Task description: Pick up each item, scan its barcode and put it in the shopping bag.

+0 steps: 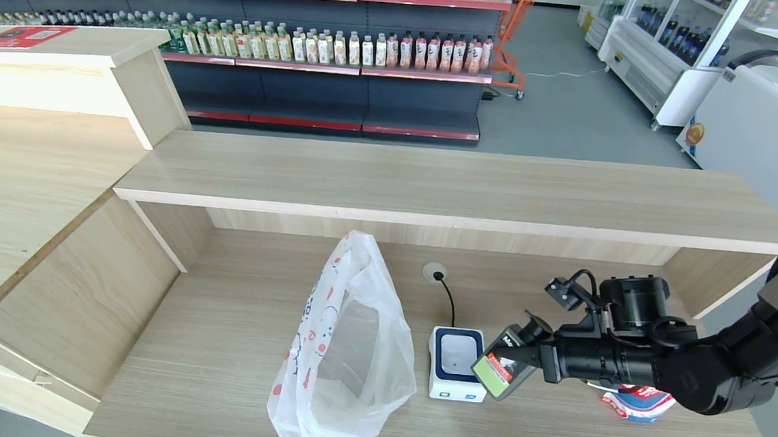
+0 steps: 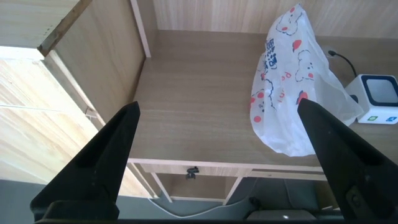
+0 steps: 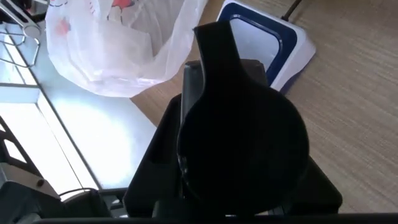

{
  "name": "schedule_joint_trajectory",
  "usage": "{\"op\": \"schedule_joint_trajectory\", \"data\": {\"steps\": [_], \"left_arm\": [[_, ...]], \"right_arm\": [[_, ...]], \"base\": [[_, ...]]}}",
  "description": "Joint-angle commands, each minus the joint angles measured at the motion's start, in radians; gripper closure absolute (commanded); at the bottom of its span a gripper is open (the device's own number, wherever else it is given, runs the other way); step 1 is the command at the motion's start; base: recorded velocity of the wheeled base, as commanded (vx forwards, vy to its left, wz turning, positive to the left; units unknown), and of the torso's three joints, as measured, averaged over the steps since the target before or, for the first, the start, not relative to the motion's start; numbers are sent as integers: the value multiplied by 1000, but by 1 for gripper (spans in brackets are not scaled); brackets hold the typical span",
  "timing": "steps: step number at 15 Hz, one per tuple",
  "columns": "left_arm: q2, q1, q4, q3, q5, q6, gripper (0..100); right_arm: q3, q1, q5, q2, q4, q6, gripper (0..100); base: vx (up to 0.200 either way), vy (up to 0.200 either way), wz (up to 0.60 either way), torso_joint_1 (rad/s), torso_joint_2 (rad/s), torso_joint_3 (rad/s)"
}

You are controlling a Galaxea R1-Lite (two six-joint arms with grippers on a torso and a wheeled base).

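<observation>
We judge the task to be partway through, at the scanning step for one item. The right gripper (image 1: pixel 514 354) is clamped on a small box (image 1: pixel 495 376) with a green and red face, holding it above the counter (image 1: pixel 219 343), just beside the near right corner of the scanner (image 1: pixel 458 361) and tilted towards its window. Whether the barcode has been read we cannot tell. The shopping bag (image 1: pixel 344 351) stands just left of the scanner with its mouth sagging. Its plastic is translucent and we cannot make out for certain whether anything lies inside, so we cannot say how many items are already packed. A red, white and blue packet (image 1: pixel 641 404) lies on the counter under the right arm, which looks to us like an item not yet picked up. The left gripper (image 2: pixel 217 124) hangs off the near left side of the counter with its fingers spread wide and nothing between them. What remains, as we see it, is to bag the box, then scan and bag the packet
</observation>
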Motion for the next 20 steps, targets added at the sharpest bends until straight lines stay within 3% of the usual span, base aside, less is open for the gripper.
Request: {"op": "schedule_joint_trajectory", "data": {"steps": [1, 5, 20], "left_arm": [[0, 0, 0, 0, 0, 0, 0], [0, 0, 0, 0, 0, 0, 0], [0, 0, 0, 0, 0, 0, 0]], "right_arm": [[-41, 12, 4, 54, -2, 1, 100], [-95, 28, 5, 120, -32, 3, 100], [-98, 80, -1, 229, -218, 3, 100]], "base": [[0, 0, 0, 0, 0, 0], [0, 0, 0, 0, 0, 0], [0, 0, 0, 0, 0, 0]]}}
